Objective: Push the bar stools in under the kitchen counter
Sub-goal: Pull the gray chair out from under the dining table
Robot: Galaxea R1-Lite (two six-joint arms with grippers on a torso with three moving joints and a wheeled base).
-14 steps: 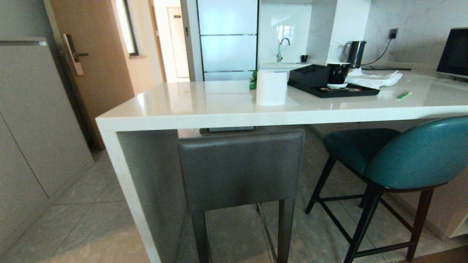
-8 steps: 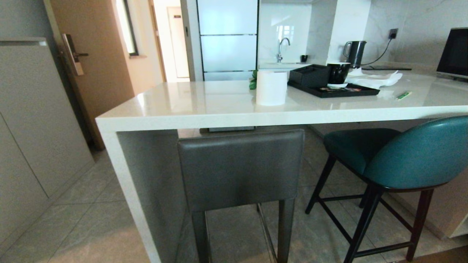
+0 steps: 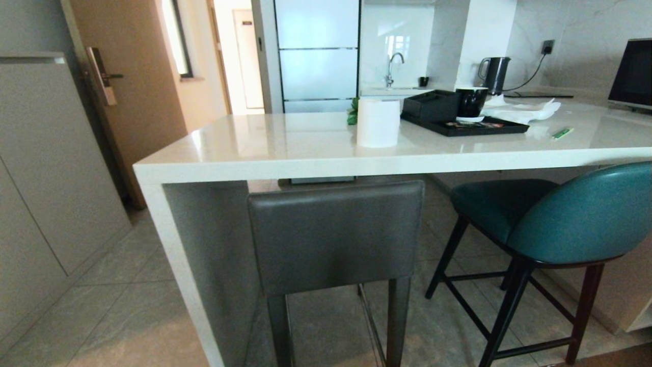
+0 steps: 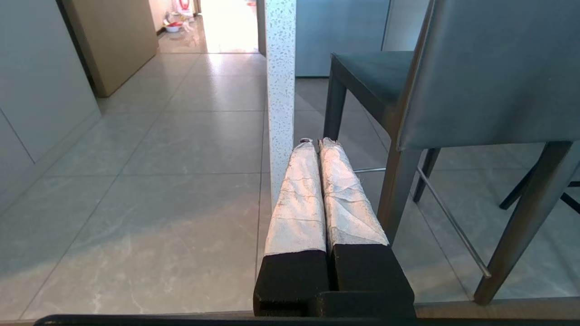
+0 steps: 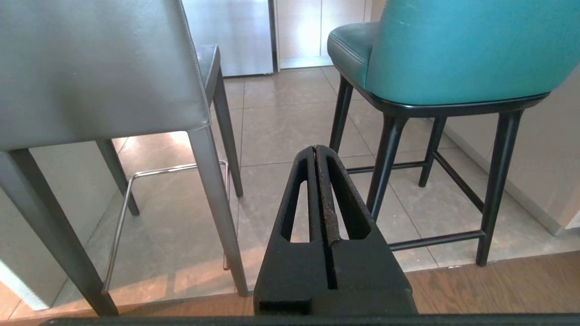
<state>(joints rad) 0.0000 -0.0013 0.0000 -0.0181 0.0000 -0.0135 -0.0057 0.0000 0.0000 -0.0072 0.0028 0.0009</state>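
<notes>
No legible writing on kitchen counter (image 3: 305, 148)

no readable text, label or sign on anything

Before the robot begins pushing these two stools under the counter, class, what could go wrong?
1. The grey stool stands close beside the counter's end panel; a skewed push could scrape it.
2. The teal stool sits angled, so pushing its curved back may swivel it rather than slide it.
3. Both the left gripper and the right gripper are shut, low by the legs, and could snag the chrome footrest.
</notes>
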